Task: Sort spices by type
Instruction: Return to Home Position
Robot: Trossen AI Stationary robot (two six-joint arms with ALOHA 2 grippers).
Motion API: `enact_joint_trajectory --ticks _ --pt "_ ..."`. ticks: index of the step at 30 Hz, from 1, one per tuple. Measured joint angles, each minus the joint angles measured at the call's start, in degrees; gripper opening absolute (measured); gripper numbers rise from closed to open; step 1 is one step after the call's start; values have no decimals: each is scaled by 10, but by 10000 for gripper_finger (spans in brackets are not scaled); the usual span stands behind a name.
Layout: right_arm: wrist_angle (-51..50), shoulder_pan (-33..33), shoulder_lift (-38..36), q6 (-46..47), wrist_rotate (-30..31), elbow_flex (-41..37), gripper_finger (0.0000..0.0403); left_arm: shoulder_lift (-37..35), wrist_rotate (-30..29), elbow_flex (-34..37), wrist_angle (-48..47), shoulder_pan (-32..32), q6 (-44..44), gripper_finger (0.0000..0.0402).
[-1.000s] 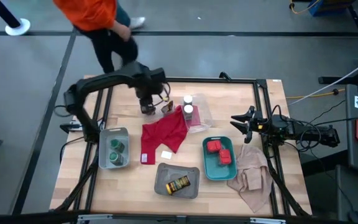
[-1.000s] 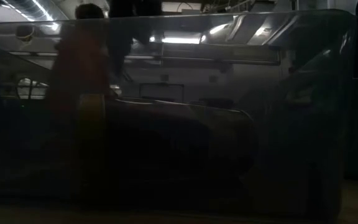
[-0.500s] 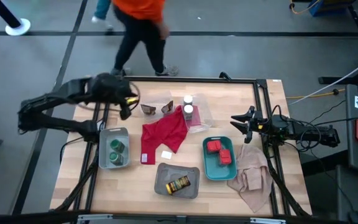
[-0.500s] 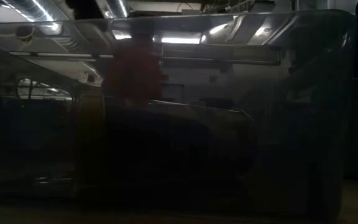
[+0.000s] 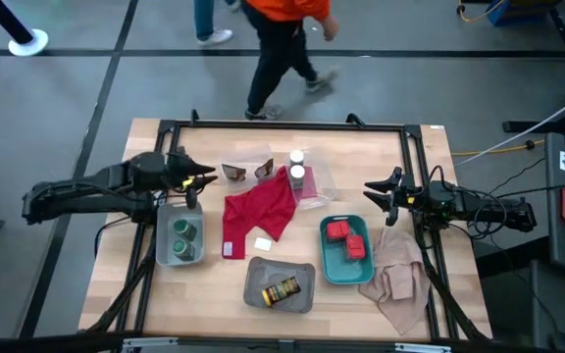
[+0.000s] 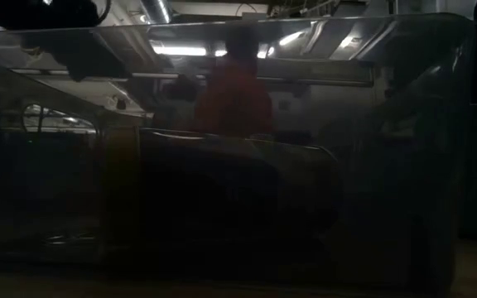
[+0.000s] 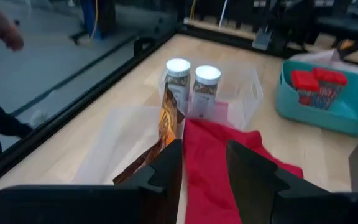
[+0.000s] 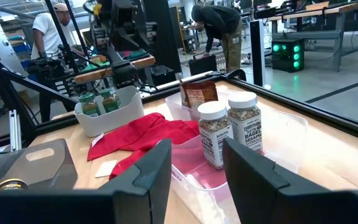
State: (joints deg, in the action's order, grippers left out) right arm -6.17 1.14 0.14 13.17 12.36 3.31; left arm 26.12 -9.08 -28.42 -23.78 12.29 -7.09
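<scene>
Your left end effector [image 5: 204, 178] has swung from the brown packets [image 5: 233, 173] back to 9 o'clock, parted and empty like the right end effector [image 5: 373, 194] at 3 o'clock; sorting looks done.

A grey floor [image 5: 47, 118] crossed by dark lines surrounds the wooden table [image 5: 361, 157], which is edged by a black frame [image 5: 381, 126]. Beyond its far side a person in an orange top [image 5: 282, 25] is mid-stride. A white post base [image 5: 25, 43] stands at the far left, and a yellow cable [image 5: 498, 149] lies on the floor to the right. The low view shows ceiling strip lights [image 6: 180, 50]. The right wrist view shows a workshop with a bench [image 8: 123, 62], a person in a white shirt [image 8: 45, 28], another person in dark clothes [image 8: 219, 22] bending over, and a green-lit box [image 8: 286, 48].
</scene>
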Motion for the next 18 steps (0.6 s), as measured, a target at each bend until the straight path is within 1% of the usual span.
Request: enact_joint_trajectory --ticks 4,9,18 --pt "0 0 0 0 0 0 143 -59 -1 68 60 0 0 109" --pt "0 0 0 -1 0 0 143 -131 -1 125 100 0 -3 109" --pt "1 0 0 -1 1 0 143 -259 0 190 99 0 -4 109"
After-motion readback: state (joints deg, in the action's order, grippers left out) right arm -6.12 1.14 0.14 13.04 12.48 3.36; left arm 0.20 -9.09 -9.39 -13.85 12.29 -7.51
